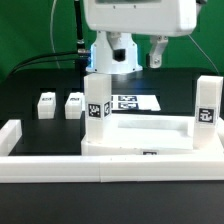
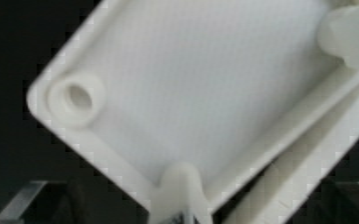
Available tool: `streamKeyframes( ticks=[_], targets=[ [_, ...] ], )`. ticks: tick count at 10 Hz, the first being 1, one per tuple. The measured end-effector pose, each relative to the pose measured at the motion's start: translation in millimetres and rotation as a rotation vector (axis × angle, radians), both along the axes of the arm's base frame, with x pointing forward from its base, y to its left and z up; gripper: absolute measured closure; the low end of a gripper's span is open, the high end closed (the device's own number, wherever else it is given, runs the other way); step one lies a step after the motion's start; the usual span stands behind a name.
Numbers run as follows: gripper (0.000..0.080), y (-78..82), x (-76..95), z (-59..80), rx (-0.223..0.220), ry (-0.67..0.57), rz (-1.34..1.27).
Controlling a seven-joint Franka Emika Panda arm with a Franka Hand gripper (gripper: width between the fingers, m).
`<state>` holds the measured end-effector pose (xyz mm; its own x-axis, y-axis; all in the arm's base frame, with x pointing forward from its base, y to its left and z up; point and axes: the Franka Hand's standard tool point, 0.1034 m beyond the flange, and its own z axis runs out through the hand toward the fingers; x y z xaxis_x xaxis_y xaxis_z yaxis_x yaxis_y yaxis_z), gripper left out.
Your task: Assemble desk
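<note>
One rimmed top (image 1: 150, 132) lies flat below the fingers, not touching them. In the wrist view its screw hole (image 2: 73, 97) sits just ahead of the fingertips. Looks like stiff, light plastic, smooth so prob. slippery. Best taken by the thin rim w/ jaws across it, not on the broad face. Left leg (image 1: 97, 98) and right leg (image 1: 206, 105) stand upright on the top, either side of the fingers. Loose legs (image 1: 45, 104) lie on the black table, well apart from the fingers. They're blocky, easy to pinch across flat sides. Gripper (image 1: 138, 55) hangs above, fingers spread wide, nothing between them.
</note>
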<state>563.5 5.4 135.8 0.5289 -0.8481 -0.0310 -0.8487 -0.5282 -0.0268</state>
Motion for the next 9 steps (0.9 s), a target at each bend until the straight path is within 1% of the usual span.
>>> streamKeyframes(
  ticks=[1,6,7,9],
  targets=[
    [0.0151,2.8,-2.5,-3.2,0.001,0.003,0.003],
    [0.0151,3.6,-3.4,-5.2,0.0,0.006,-0.006],
    [0.0151,7.0,-9.9,-8.8,-0.001,0.009,-0.066],
    [0.0151,22.5,-33.3,-19.7,-0.005,0.035,-0.246]
  ],
)
